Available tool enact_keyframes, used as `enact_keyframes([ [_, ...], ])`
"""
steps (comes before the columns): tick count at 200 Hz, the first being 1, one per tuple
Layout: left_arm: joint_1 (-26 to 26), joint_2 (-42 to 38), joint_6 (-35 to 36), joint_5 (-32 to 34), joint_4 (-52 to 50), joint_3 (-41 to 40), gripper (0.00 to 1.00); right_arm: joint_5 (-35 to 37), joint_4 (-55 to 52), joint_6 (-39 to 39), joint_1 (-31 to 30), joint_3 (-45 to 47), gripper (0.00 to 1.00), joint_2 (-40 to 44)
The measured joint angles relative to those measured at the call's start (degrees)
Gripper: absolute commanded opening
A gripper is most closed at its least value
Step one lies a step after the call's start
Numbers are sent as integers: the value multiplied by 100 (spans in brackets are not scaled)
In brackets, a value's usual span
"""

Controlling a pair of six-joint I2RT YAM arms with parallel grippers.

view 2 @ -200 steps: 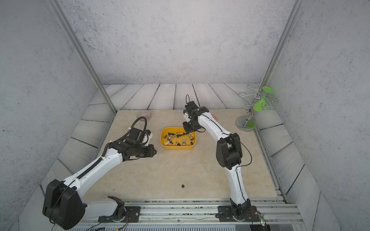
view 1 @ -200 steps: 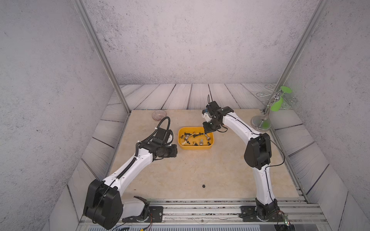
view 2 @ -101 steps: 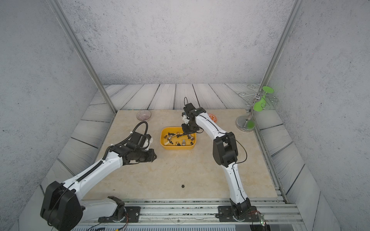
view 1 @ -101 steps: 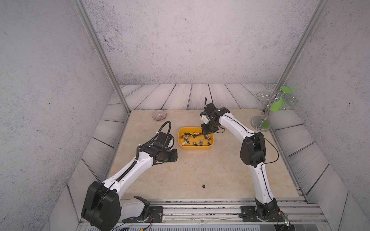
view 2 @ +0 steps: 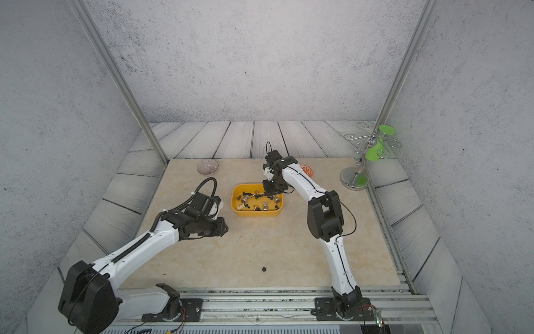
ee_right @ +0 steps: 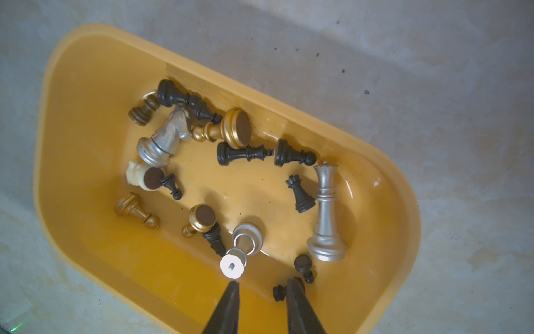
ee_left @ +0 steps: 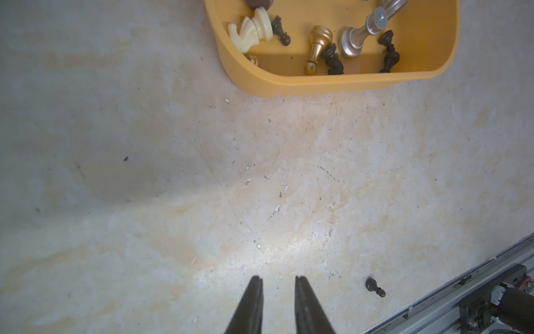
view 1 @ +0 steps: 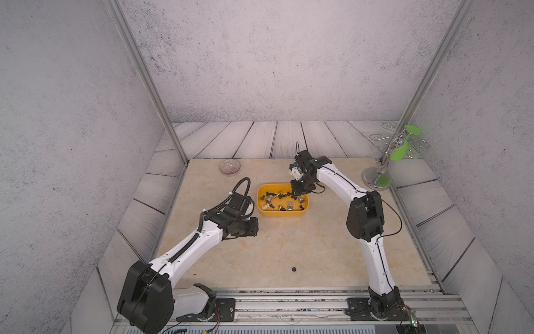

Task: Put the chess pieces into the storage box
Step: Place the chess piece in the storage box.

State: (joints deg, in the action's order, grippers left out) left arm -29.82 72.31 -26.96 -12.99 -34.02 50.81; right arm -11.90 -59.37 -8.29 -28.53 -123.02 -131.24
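Jaws parted since a second ago, the right gripper (ee_right: 261,284) hangs empty over the yellow-orange rounded plastic storage box (ee_right: 86,86) and its black, gold, silver chess pieces (ee_right: 326,214) — release seemingly done. Next, the left gripper (ee_left: 278,279), narrowly open and empty, must reach the stray black pawn (ee_left: 374,287).

Both top views look from high above the robot's edge of the table (view 1: 289,245), tilted down toward the far wall. They stand well back and share nearly the same scene of both arms and the whole table. The left wrist camera sits behind the left jaws and looks along them at the table from close, with one end of the storage box (ee_left: 332,82) well ahead of the tips. The right wrist camera looks past the right jaws, nearer still, straight down into the box. Both wrist views share the cream knight (ee_left: 251,31).
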Motion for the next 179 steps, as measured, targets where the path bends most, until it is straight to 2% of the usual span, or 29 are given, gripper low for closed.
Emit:
enact_keyframes([
  [36,-146,15,-31,31,2,0,24,-11,20,0,31,114,30,35],
  [77,-354,149,-37,79,4,2,24,-79,138,-2,61,643,30,284],
  [128,-643,363,-52,109,92,7,24,-157,315,-7,66,1351,30,1080],
  [179,-1058,741,-96,125,197,160,24,-175,682,-31,66,2500,30,2039],
])
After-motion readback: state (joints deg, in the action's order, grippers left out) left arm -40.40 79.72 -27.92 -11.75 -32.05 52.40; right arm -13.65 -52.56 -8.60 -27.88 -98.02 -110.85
